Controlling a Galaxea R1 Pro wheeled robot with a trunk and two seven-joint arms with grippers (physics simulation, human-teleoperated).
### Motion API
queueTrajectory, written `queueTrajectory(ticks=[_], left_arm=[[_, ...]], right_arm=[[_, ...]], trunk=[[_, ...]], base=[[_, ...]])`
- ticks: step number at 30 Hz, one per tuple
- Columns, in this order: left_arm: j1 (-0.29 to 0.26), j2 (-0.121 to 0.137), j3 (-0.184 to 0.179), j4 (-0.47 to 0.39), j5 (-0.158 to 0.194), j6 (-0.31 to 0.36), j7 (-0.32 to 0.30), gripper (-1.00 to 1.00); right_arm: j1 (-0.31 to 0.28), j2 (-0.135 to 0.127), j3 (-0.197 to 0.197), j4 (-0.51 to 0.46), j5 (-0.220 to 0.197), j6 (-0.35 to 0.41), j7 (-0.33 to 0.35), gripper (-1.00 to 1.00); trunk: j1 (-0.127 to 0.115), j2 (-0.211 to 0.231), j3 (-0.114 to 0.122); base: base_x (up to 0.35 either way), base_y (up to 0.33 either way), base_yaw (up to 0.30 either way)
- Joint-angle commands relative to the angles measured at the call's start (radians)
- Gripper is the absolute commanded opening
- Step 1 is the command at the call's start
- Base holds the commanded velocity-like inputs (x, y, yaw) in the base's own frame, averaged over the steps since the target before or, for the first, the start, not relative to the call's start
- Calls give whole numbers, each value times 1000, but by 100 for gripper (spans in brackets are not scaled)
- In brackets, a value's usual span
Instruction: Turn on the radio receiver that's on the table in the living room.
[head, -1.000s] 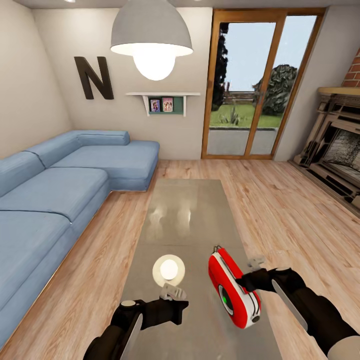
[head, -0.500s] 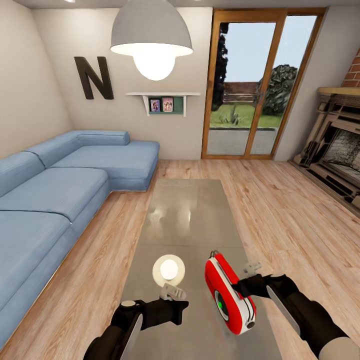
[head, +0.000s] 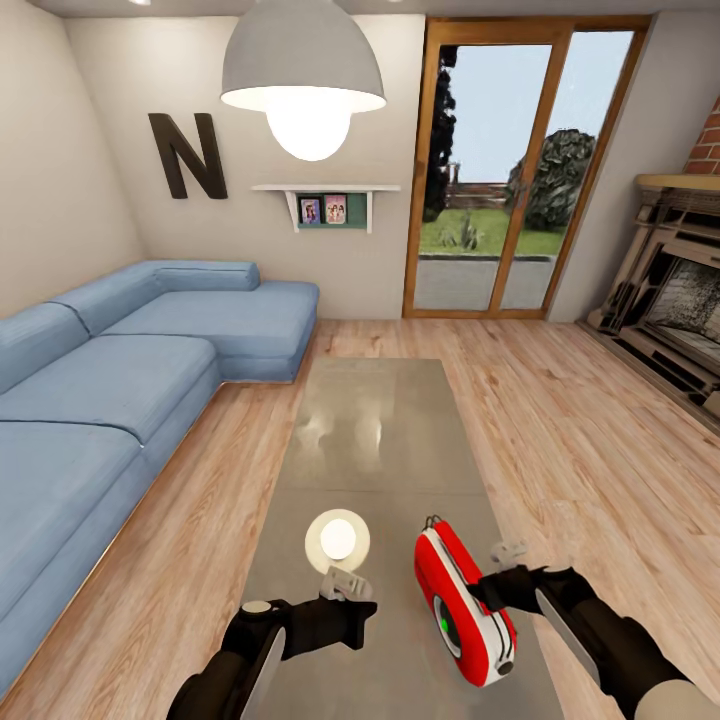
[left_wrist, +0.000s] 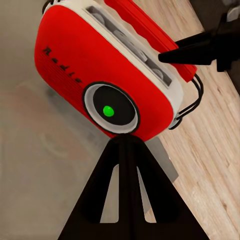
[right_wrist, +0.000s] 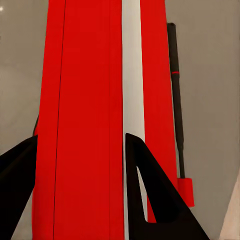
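Bright room, glowing lamp (head: 303, 85) at 12 o'clock, daylight through the glass door (head: 520, 170) at 1 o'clock, shiny table (head: 375, 440) with glare spot, pictures slightly soft.

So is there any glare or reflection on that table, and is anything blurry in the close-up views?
Head view: the long glossy grey-brown coffee table mirrors the lit white pendant lamp as a bright round spot. Left wrist view: the rounded red radio with its green light is sharp. Right wrist view: the red casing looms large, edges slightly soft.
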Motion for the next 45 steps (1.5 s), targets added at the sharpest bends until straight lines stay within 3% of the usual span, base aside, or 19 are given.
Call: queueTrajectory(ticks=[1, 7, 18, 24, 32, 45], left_arm=[[0, 0, 0, 0, 0, 0, 0, -100], [0, 0, 0, 1, 0, 0, 0, -100], [0, 0, 0, 2, 0, -2, 0, -100], [1, 0, 0, 2, 0, -2, 0, -100], [0, 0, 0, 2, 0, -2, 0, -100], [0, 0, 0, 5, -1, -2, 0, -100]], right_arm=[[0, 1, 0, 2, -2, -1, 0, -100], [0, 3, 1, 6, -3, -4, -1, -100], [0, 4, 1, 79, -4, -128, 0, -100], [0, 5, 0, 86, -4, -151, 0, -100], [0, 38, 0, 161, -5, -239, 0, -100], [0, 43, 0, 178, -6, -288, 0, -100]], trunk=[[0, 0, 0], [0, 0, 0], [0, 0, 0], [0, 0, 0], [0, 0, 0], [0, 0, 0]], base=[[0, 0, 0], [0, 0, 0], [0, 0, 0], [0, 0, 0], [0, 0, 0], [0, 0, 0]])
